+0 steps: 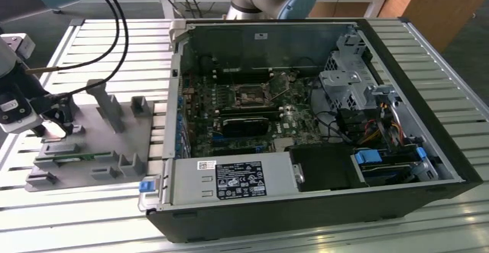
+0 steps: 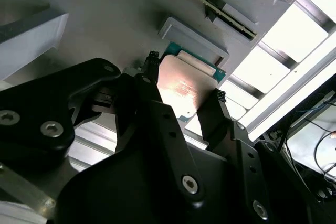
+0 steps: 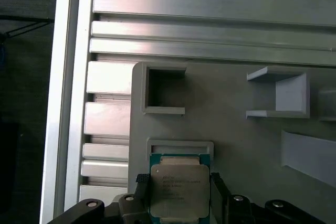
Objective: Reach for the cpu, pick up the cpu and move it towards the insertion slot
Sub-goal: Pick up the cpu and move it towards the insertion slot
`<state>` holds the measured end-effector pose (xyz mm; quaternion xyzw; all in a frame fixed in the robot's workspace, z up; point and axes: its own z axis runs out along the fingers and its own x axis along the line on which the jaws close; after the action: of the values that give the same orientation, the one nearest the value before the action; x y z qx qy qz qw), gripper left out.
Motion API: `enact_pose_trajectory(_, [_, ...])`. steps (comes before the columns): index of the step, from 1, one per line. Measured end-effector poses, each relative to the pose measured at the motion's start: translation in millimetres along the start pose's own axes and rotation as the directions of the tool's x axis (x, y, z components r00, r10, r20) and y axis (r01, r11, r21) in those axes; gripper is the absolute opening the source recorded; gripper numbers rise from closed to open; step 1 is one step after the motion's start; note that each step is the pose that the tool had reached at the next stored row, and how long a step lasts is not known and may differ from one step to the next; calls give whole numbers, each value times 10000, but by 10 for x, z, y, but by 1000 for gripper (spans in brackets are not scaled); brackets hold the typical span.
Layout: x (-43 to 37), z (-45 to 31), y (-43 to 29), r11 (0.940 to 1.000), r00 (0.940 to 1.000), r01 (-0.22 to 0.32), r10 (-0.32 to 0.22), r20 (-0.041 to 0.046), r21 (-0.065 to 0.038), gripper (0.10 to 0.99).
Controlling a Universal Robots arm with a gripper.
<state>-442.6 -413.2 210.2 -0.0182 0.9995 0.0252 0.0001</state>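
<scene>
Closest to the lens in both wrist views, noted black fingers [image 2: 152, 64] of the gripper [image 2: 185, 77], set wide against opposite edges of the cpu [image 2: 184, 90] [image 3: 179, 182], a small flat square chip with a silvery metal top on green board. Could not tell whether lifted off the grey plastic fixture [image 3: 236, 129]. Made out, in the exterior view, the insertion slot [image 1: 251, 97], a silvery-framed square socket inside the open black computer case [image 1: 428, 150], well apart toward the exterior view's right.

The cpu [image 3: 180, 190], silvery-topped with a green rim, is held between the gripper's fingers near the grey fixture's [image 3: 231, 129] edge. The dark-centred, metal-framed insertion slot [image 1: 250, 97] sits well apart from that fixture.
</scene>
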Motion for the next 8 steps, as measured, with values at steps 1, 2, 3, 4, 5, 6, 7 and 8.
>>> enact_pose_trajectory(1, [0,-8,1,10000,10000,0,0,0,0,545])
enact_pose_trajectory(2, [0,-16,1,10000,10000,0,0,-1,0,545])
enact_pose_trajectory(3, [0,-23,1,10000,10000,0,0,0,0,545])
enact_pose_trajectory(4, [0,-30,2,10000,10000,0,0,0,0,545])
enact_pose_trajectory(5, [0,-38,2,10000,10000,-1,1,-1,0,545])
enact_pose_trajectory(6, [0,-44,3,10000,10000,0,0,0,0,545])
enact_pose_trajectory(7, [0,-51,3,10000,10000,0,0,0,0,545])
enact_pose_trajectory(8, [0,-59,3,10000,10000,0,0,0,0,545])
